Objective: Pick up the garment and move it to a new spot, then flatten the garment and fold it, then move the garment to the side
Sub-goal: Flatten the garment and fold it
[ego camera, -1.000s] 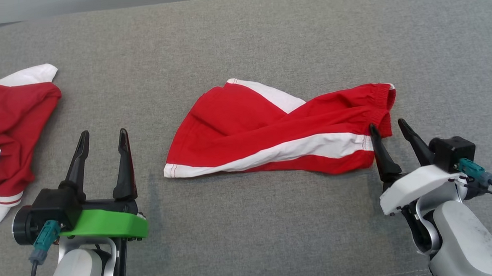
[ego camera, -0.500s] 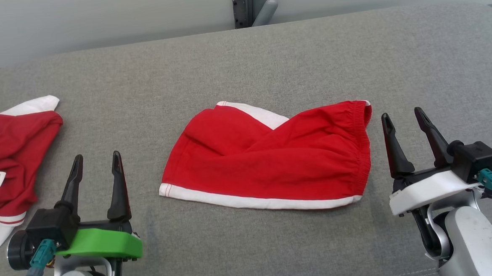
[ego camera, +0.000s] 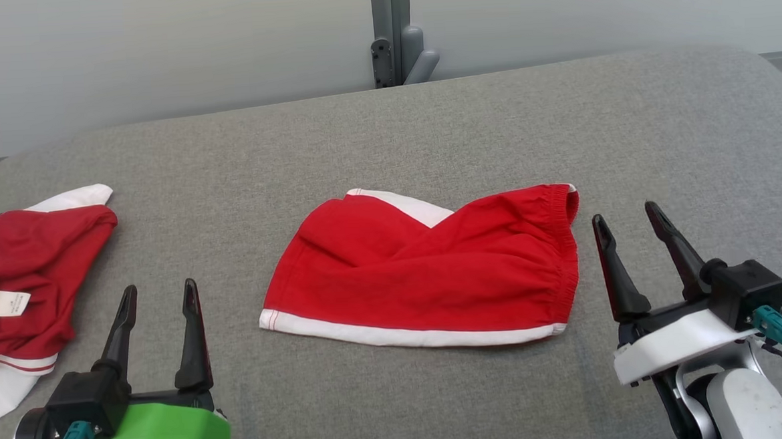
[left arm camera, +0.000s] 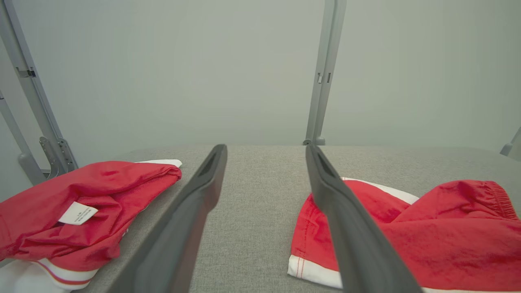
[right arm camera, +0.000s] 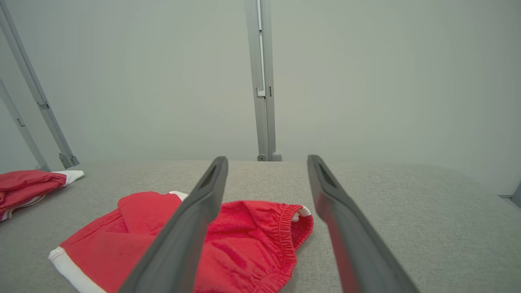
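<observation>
- The red shorts (ego camera: 427, 271) lie at the middle of the grey fabric-covered desk (ego camera: 228, 174), folded over into a flat, roughly four-sided shape.
- Their elastic waistband (ego camera: 563, 250) is at the 3 o'clock end. A white hem band (ego camera: 397, 334) runs along the 6 o'clock edge, and a white panel shows at the 12 o'clock edge.
- The left gripper (ego camera: 159, 287) sits at 7 o'clock in the head view. Its fingers (left arm camera: 191, 211) are spread apart with nothing between them, and they are clear of the shorts.
- The right gripper (ego camera: 624, 212) is at 4 o'clock, just beside the waistband end but not touching it. Its fingers (right arm camera: 187, 228) are also spread and hold nothing.
- A second red-and-white garment (ego camera: 26, 279) lies crumpled at 9 o'clock on the desk's edge, well apart from the shorts, with a small white label (ego camera: 10, 303) showing.
- A grey metal post (ego camera: 391, 32) stands at 12 o'clock behind the desk, against a pale wall (ego camera: 154, 51).
</observation>
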`<state>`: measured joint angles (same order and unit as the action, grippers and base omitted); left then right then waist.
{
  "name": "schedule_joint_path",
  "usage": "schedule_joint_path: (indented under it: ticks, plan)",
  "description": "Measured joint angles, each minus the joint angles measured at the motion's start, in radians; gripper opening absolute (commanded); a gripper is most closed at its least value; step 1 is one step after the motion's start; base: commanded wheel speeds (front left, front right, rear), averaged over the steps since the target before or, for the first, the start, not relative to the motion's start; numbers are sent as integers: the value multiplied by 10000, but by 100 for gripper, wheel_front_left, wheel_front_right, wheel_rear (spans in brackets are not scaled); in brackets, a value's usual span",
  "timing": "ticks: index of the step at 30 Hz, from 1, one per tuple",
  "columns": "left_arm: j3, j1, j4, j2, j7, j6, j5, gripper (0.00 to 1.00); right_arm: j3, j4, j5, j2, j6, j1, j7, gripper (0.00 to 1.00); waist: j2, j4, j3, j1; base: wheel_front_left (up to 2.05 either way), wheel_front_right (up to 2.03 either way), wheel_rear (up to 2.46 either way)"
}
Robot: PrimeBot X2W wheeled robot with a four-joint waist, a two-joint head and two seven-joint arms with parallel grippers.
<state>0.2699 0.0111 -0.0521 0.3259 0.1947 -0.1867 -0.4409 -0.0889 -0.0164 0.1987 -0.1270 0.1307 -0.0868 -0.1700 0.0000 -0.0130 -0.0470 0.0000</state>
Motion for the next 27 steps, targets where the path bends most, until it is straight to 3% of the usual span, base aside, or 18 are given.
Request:
schedule_joint_path:
  ticks: [20,27]
  plan:
    - [161,-26,-190,115,-234,-115,-13,100,132,65,2,153,0,226,111,100,0,46,-198,0,0,0,0]
    - [591,581,56,249,-625,430,-48,100,113,15,2,226,0,174,121,100,0,86,-525,0,0,0,0]
